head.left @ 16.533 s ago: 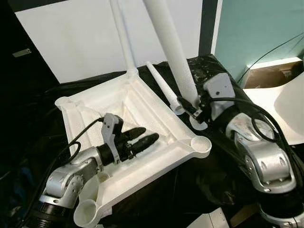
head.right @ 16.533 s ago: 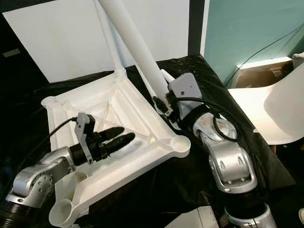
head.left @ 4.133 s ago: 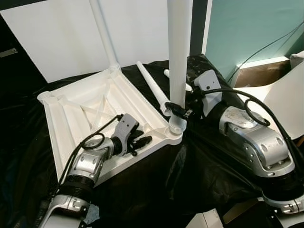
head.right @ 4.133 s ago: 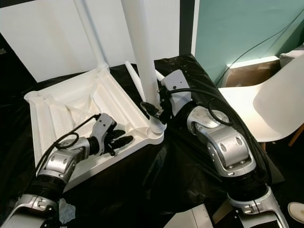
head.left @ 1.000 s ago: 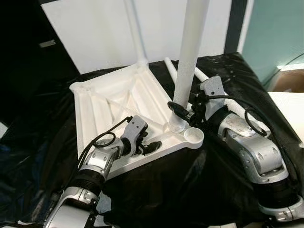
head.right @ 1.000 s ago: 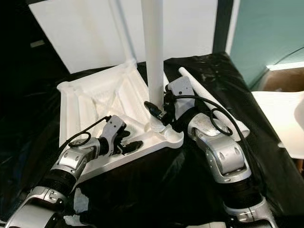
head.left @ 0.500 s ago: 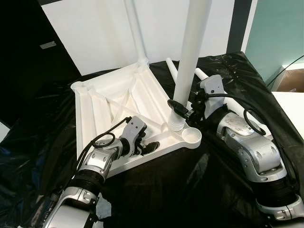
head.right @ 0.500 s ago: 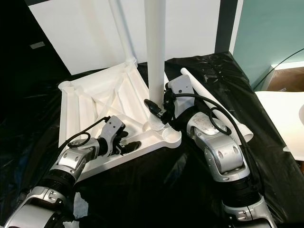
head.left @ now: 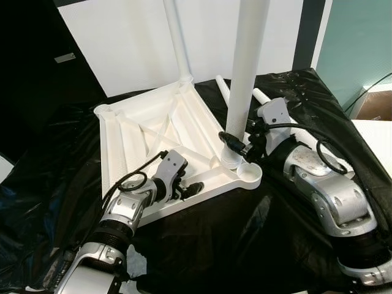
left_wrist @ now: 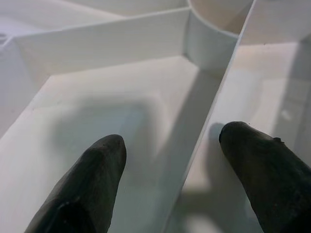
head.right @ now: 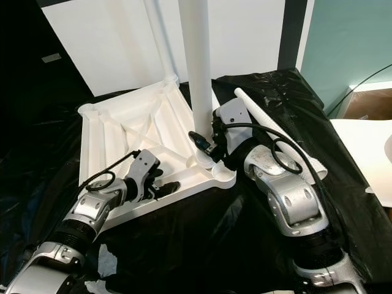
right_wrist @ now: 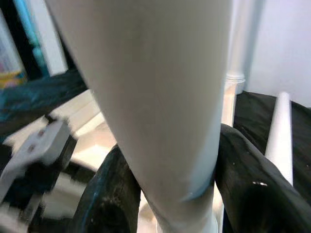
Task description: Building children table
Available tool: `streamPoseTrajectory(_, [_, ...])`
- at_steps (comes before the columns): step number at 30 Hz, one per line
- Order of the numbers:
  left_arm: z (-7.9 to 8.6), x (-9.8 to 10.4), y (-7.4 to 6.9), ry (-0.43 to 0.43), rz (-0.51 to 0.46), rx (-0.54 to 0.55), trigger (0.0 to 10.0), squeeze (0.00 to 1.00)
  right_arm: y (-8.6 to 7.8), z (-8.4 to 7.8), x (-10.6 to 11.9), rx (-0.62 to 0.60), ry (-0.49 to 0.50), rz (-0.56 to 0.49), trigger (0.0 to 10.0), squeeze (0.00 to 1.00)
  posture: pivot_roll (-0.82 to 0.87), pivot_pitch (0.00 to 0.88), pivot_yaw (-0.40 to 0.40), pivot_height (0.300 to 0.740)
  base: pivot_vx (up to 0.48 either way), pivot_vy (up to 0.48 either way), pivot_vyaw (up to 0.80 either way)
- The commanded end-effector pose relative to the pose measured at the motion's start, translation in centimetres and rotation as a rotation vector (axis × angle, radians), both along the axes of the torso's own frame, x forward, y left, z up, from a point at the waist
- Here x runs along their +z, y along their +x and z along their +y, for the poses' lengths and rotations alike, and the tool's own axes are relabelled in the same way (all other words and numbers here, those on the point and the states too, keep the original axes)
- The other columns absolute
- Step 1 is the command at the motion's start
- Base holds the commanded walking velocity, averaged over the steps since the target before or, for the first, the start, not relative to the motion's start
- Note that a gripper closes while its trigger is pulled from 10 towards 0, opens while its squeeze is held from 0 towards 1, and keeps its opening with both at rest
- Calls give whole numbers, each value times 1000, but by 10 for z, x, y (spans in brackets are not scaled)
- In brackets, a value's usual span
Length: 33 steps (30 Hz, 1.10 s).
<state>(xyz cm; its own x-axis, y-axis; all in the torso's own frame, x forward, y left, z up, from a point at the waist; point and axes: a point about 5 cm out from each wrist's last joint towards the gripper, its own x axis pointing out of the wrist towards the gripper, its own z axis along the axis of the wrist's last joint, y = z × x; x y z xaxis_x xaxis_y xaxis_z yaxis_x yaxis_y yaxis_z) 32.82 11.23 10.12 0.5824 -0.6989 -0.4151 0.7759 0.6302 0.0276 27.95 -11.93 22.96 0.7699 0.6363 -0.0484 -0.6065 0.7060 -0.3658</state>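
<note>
The white tabletop (head.left: 144, 131) lies upside down on black cloth, with one leg (head.left: 176, 43) standing in its far corner. My right gripper (head.left: 237, 145) is shut on a second white leg (head.left: 246, 67) and holds it upright. That leg's threaded end (head.left: 231, 161) rests just beside the open socket (head.left: 250, 175) at the near-right corner. In the right wrist view the black fingers (right_wrist: 109, 194) clamp the leg (right_wrist: 160, 97) from both sides. My left gripper (head.left: 187, 188) sits open on the near edge, its fingers (left_wrist: 99, 165) astride a thin rib (left_wrist: 199, 121).
Two loose white legs (head.left: 222, 87) (head.right: 269, 131) lie on the black cloth (head.left: 233, 245) behind my right arm. A white panel (head.left: 122, 37) leans at the back. A white chair (head.right: 367, 153) stands to the right, off the cloth.
The held leg has gone from tilted to upright at the near-right corner. Over the last second my right gripper has moved slightly, tilting the held leg a little; the left gripper stays where it was.
</note>
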Motion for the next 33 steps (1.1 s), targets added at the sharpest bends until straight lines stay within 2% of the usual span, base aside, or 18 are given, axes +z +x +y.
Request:
streamPoseTrajectory(1, [7, -4, -2, 20, 15, 5, 10000, 0, -2, -5, -12, -2, -42, 68, 10000, 0, -185, 0, 150, 740, 0, 0, 0])
streamPoseTrajectory(5, [5, -3, -1, 18, 14, -1, 10000, 0, -1, -11, -12, -12, -73, 74, 10000, 0, -187, 0, 149, 740, 0, 0, 0])
streamPoseTrajectory(6, [1, -1, -2, 9, 1, -23, 10000, 0, -2, -16, -7, -21, -93, 64, 10000, 0, -190, 0, 149, 740, 0, 0, 0])
streamPoseTrajectory(10, [-1, 1, -3, -5, -15, -46, 10000, 0, -3, -19, -2, -30, -98, 51, 10000, 0, -190, 0, 149, 740, 0, 0, 0])
streamPoseTrajectory(19, [-5, 3, -3, -21, -29, -64, 10000, 0, -6, -14, 8, -25, -76, 21, 10000, 0, -204, 0, 143, 740, 0, 0, 0])
streamPoseTrajectory(30, [-4, 2, -3, -22, -31, -57, 10000, 0, -16, -7, -5, 14, -66, 106, 10000, 0, -204, 0, 138, 740, 0, 0, 0])
streamPoseTrajectory(33, [-4, 2, -4, -22, -30, -56, 10000, 0, -23, -8, -15, 27, -81, 177, 10000, 0, -205, 0, 138, 740, 0, 0, 0])
